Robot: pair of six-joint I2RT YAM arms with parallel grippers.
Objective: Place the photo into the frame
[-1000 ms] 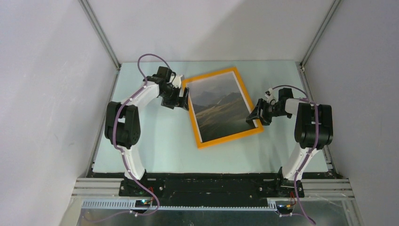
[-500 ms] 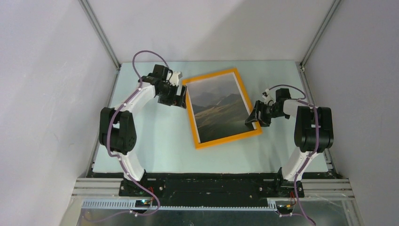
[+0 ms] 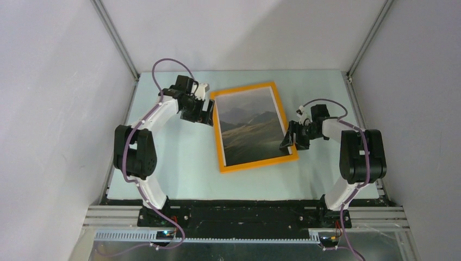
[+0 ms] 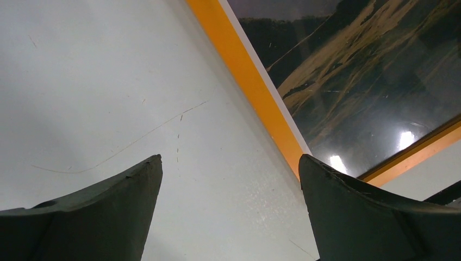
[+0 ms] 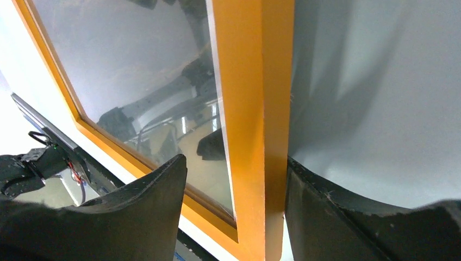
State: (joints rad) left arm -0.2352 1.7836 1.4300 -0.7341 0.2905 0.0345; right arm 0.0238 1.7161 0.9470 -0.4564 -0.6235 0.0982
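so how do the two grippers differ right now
The left black two-finger gripper is open over the pale table beside the orange wooden frame, nothing between its fingers. The right black two-finger gripper straddles the frame's right rail, jaws narrower. Only the right one sits low at the frame's edge.

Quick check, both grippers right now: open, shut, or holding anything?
Left gripper: open, empty, beside the frame.
Right gripper: open, straddling the frame's edge, not clamped on it.
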